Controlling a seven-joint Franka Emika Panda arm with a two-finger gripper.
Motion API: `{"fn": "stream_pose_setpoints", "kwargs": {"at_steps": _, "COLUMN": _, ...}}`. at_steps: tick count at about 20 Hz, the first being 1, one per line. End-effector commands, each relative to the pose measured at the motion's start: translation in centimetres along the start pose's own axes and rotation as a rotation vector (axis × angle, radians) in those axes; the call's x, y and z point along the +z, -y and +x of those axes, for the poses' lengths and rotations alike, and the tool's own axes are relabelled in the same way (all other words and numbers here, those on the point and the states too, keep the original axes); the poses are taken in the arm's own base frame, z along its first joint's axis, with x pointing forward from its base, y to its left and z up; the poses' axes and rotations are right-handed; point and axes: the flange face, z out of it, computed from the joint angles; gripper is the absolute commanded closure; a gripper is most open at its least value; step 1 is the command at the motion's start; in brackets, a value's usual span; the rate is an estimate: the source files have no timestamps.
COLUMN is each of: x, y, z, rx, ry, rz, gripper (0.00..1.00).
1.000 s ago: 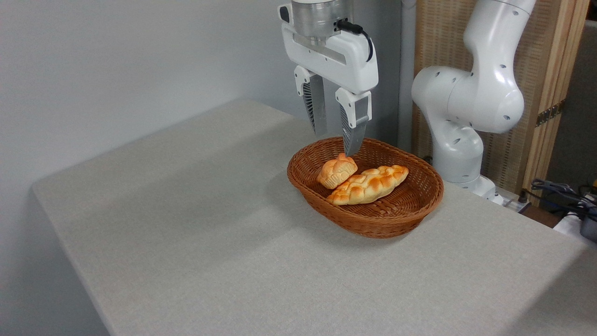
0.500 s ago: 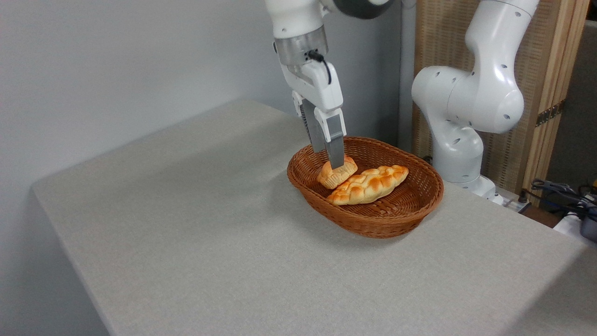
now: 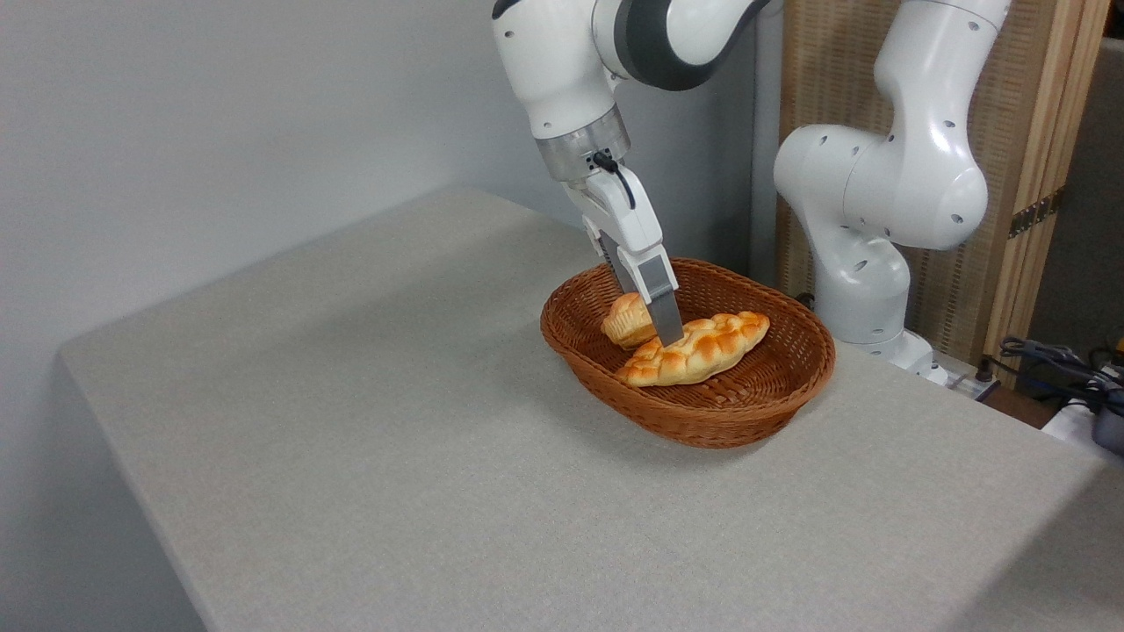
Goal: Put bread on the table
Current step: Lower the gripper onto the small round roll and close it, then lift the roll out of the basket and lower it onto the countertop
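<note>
This looks like a robotics lab: a white robot arm (image 3: 878, 175) bolted beside a bare grey table (image 3: 351, 421), behind the gripper (image 3: 663, 329) a plain grey wall (image 3: 219, 114), loose cables (image 3: 1054, 360) off to its right.

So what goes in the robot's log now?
hand: tilted, at small round golden bun | state: unclear | bun: in brown wicker basket

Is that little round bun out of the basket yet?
No. The small round golden bun is in the brown wicker basket, beside the braided loaf, with the hand reaching it.
</note>
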Motion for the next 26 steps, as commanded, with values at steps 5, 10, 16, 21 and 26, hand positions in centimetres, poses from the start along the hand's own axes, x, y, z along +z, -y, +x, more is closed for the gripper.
{"fn": "stream_pose_setpoints", "kwargs": {"at_steps": 5, "x": 0.4, "y": 0.4, "z": -0.8, "rx": -0.02, "ry": -0.001, "rz": -0.005, "gripper": 0.64}}
{"fn": "stream_pose_setpoints", "kwargs": {"at_steps": 10, "x": 0.0, "y": 0.7, "z": -1.1, "rx": -0.025, "ry": 0.001, "rz": 0.006, "gripper": 0.78}}
{"fn": "stream_pose_setpoints", "kwargs": {"at_steps": 16, "x": -2.2, "y": 1.3, "z": -1.4, "rx": -0.041, "ry": -0.037, "rz": 0.037, "gripper": 0.87}}
{"fn": "stream_pose_setpoints", "kwargs": {"at_steps": 21, "x": -6.1, "y": 3.3, "z": -3.4, "rx": -0.094, "ry": -0.133, "rz": 0.06, "gripper": 0.89}}
{"fn": "stream_pose_setpoints", "kwargs": {"at_steps": 26, "x": -10.7, "y": 7.0, "z": -6.1, "rx": -0.16, "ry": -0.243, "rz": 0.085, "gripper": 0.88}}
